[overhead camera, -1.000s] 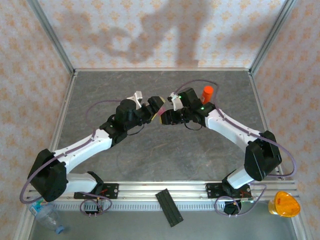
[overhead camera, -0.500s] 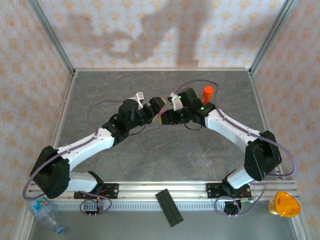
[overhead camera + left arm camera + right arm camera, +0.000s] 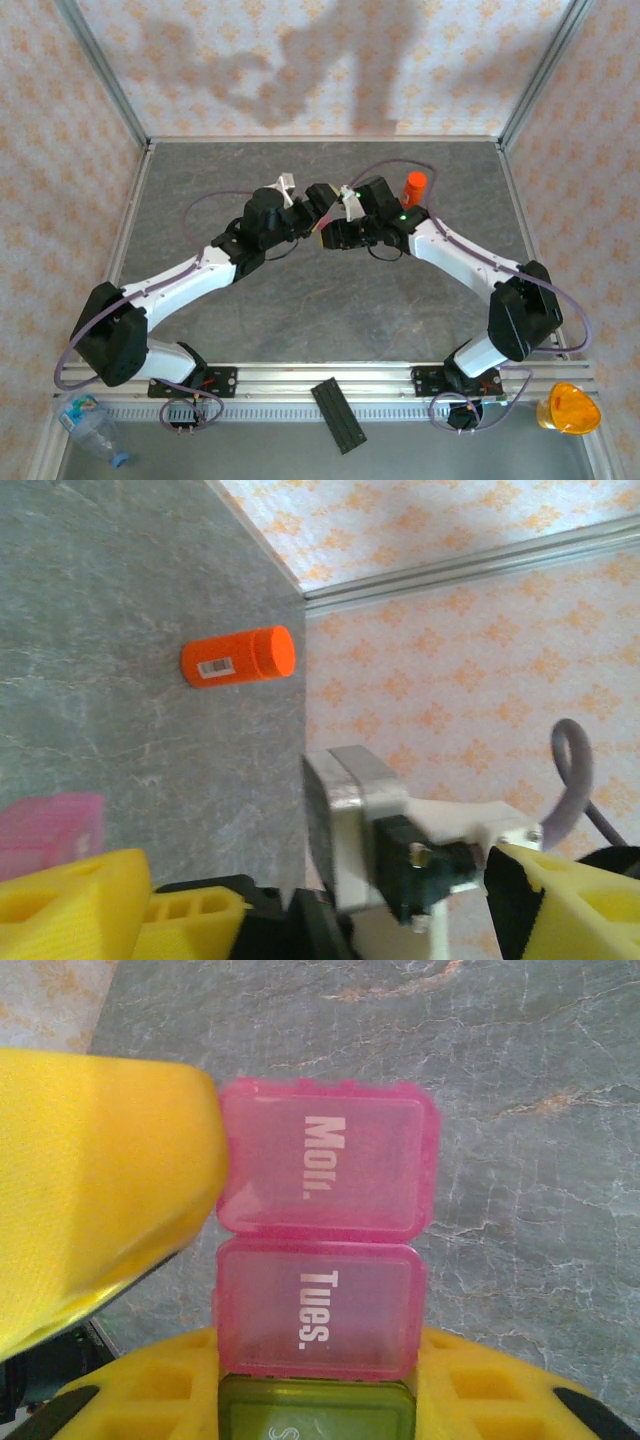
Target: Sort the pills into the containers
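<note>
A strip of joined containers (image 3: 325, 1240) lies over the grey table: two translucent pink boxes marked "Mon." and "Tues.", then a dark green one (image 3: 320, 1410). My right gripper (image 3: 320, 1392) is shut on the strip at its green and "Tues." end, a yellow finger on either side. My left gripper (image 3: 320, 910) is open wide. One of its yellow fingers (image 3: 100, 1180) rests against the left edge of the "Mon." box. A corner of a pink box (image 3: 50, 832) shows beside that finger (image 3: 70, 900). In the top view the two grippers meet at mid-table (image 3: 322, 215). The pills are out of view.
An orange bottle with an orange cap (image 3: 413, 187) stands just behind the right wrist, also seen from the left wrist as the orange bottle (image 3: 238, 656). The right arm's white wrist bracket (image 3: 370, 820) sits between my left fingers. Walls close the table's far side.
The left arm has swung forward and to the right, bringing its open gripper closer against the right gripper. The right arm has held still with the containers.
</note>
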You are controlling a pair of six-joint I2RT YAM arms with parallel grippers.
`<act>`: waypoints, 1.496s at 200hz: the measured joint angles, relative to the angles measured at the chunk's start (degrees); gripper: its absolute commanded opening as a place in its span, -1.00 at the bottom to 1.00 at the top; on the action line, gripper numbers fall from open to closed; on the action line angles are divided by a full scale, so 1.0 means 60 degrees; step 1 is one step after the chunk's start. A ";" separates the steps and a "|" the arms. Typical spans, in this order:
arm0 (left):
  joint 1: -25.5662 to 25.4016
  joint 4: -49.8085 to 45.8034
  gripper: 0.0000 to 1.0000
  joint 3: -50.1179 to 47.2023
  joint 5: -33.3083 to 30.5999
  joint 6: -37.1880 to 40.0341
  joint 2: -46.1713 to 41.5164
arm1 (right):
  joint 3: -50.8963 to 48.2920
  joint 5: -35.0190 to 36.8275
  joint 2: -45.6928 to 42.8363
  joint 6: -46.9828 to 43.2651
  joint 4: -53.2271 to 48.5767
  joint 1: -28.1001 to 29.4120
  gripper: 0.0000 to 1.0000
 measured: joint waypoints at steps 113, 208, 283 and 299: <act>-0.0047 -0.0925 0.69 -0.0251 -0.0765 0.0262 -0.0918 | -0.0168 0.0015 0.0135 0.0004 0.0197 -0.0109 -0.44; -0.0047 -0.1049 0.67 -0.0484 -0.0739 0.0255 -0.0302 | -0.0164 0.0007 0.0047 0.0004 0.0229 -0.0109 -0.45; -0.0073 -0.0911 0.67 -0.0393 -0.0739 0.0226 -0.0036 | -0.0168 0.0004 0.0047 0.0007 0.0244 -0.0127 -0.44; -0.0080 -0.0911 0.66 -0.0372 -0.0739 0.0219 -0.0040 | -0.0168 0.0011 0.0047 0.0011 0.0251 -0.0127 -0.44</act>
